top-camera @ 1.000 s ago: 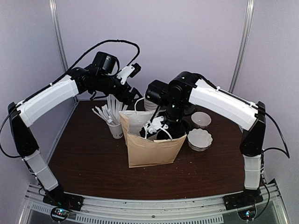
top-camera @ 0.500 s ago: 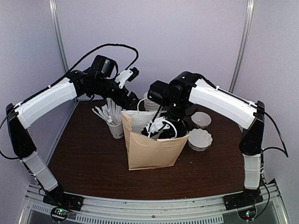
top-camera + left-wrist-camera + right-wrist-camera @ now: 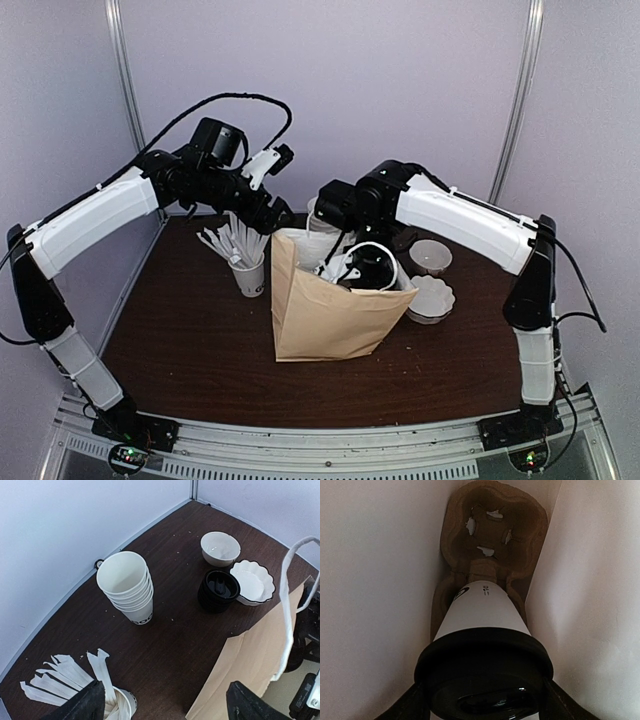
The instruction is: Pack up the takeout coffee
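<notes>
One white paper takeout cup (image 3: 482,612), capped with its black plastic lid (image 3: 485,665), hangs inside the brown paper bag (image 3: 325,315) at the centre of the overhead view. The right gripper (image 3: 483,700) is clenched on it at the lid. A brown moulded-pulp cup carrier (image 3: 492,535) lies on the bag's floor, at the top of the wrist frame. The left gripper (image 3: 167,702) is spread wide by the bag's upper-left rim, grasping nothing visible. Seating the cup and letting go appear to be left.

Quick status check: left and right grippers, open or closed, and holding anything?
Left gripper: open, holding nothing.
Right gripper: closed on the lidded coffee cup, down inside the paper bag.
</notes>
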`<state>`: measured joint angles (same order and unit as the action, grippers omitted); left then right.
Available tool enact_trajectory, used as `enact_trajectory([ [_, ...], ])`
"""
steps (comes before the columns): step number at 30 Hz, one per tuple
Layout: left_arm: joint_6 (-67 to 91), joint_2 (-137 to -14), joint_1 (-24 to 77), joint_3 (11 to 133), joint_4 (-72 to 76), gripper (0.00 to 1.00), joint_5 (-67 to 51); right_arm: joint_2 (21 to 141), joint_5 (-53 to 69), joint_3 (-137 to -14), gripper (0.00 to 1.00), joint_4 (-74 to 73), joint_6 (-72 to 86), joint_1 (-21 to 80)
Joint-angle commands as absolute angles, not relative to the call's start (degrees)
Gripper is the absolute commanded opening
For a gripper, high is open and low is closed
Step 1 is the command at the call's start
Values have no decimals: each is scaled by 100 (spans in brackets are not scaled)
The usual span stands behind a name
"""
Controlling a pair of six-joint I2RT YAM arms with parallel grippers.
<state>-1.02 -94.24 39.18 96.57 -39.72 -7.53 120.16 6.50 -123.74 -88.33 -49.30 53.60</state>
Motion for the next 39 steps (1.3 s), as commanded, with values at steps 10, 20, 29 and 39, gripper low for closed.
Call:
enact_trajectory([
  [10,1189,-8819,4567,10092,-5465,90,-139,12403,522,-12245,56,-8046,-4281,5631],
  [20,2442,-9506,5546,10738,-6717,89,849,12329,390,-12253,57,-7926,-4274,5634],
  [29,2598,-10447,5652,12121,-8683,88,2008,12244,414,-11874,56,-7689,-4221,5634],
  [39,2618,-10520,5747,12418,-8699,87,1765,12140,610,-11158,57,-6978,-3935,5643],
])
